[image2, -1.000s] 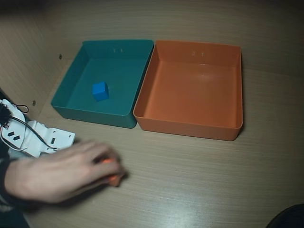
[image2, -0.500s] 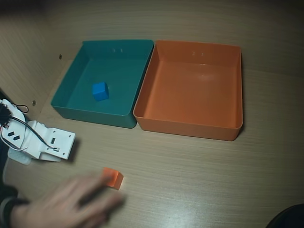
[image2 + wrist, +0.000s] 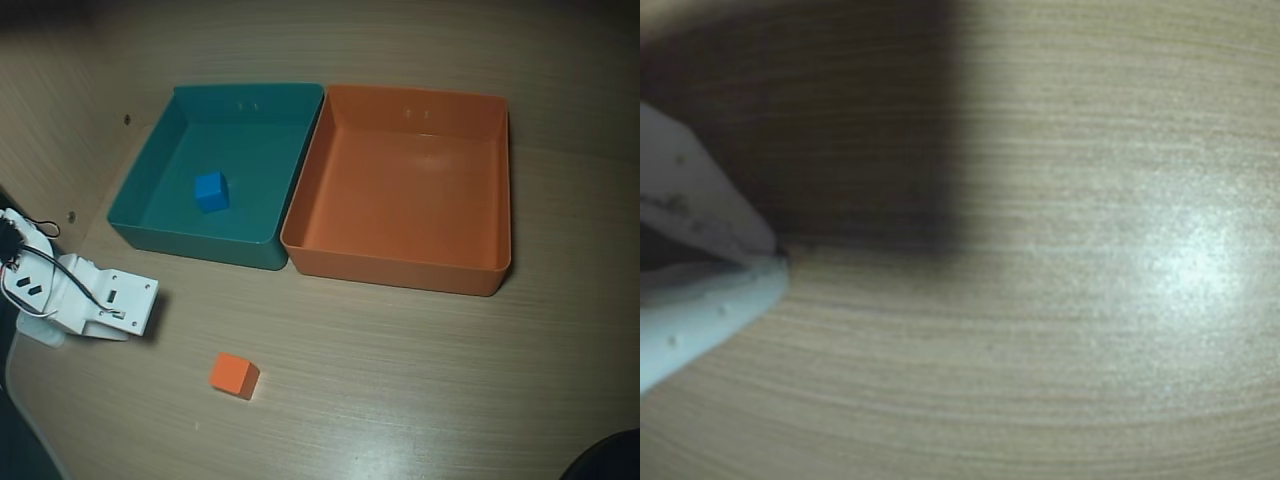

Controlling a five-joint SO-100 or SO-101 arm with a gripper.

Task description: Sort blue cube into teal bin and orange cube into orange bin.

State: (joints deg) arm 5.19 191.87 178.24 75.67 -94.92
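Observation:
The blue cube (image 3: 211,191) lies inside the teal bin (image 3: 195,243), left of its middle. The orange bin (image 3: 395,267) stands right beside the teal bin and holds nothing. The orange cube (image 3: 235,375) lies on the table in front of the bins, right of my arm (image 3: 95,303), which is folded at the left edge. In the wrist view my gripper (image 3: 778,255) is shut with its fingertips touching and nothing between them, close above bare table. Neither cube nor bin shows in the wrist view.
The wooden table (image 3: 420,380) stretches in front of and to the right of the bins. A dark shape (image 3: 605,460) sits at the bottom right corner. Wires (image 3: 30,280) run along the arm.

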